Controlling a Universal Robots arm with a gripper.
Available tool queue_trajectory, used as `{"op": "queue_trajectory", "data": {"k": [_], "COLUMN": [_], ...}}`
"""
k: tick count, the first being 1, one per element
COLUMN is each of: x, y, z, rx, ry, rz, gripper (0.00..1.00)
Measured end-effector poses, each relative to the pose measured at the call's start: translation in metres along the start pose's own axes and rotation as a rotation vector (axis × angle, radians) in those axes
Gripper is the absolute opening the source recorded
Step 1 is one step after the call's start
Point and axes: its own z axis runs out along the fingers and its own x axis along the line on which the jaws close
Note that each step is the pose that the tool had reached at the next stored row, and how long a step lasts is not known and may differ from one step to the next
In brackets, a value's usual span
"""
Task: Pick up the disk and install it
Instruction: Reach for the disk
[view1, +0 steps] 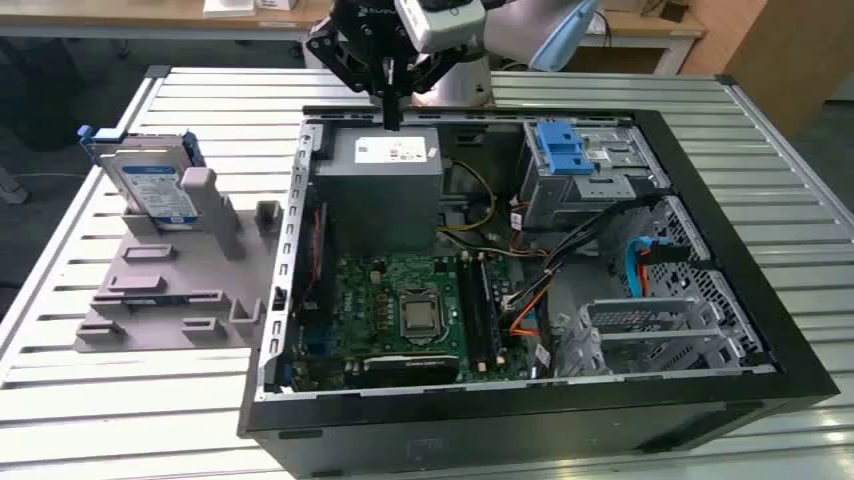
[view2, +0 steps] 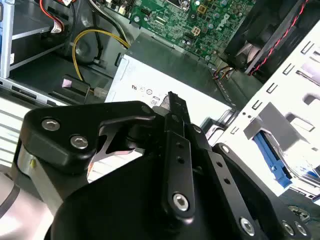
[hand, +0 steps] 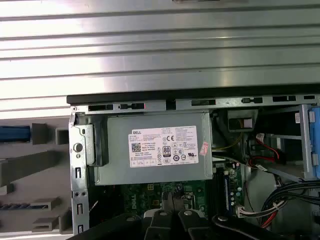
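The disk (view1: 150, 185) is seen standing on edge in a grey holder (view1: 160, 300) on the slatted table (view1: 107, 410), at the exterior view's left, well apart from the gripper (view1: 391, 112). Its 2 fingers are pressed together, nothing held, above the grey box (view1: 380, 190) inside the open computer case (view1: 534, 430).

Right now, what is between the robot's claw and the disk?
In the exterior view, the computer case's side wall and a bare strip of slatted table lie between the gripper and the disk, which stands in a grey holder.
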Motion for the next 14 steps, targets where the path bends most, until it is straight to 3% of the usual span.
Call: {"op": "queue_trajectory", "data": {"k": [14], "x": [0.0047], "y": [-0.0004], "z": [0.0], "rx": [0.0], "ry": [0.0], "rz": [0.0], "gripper": [0.11]}}
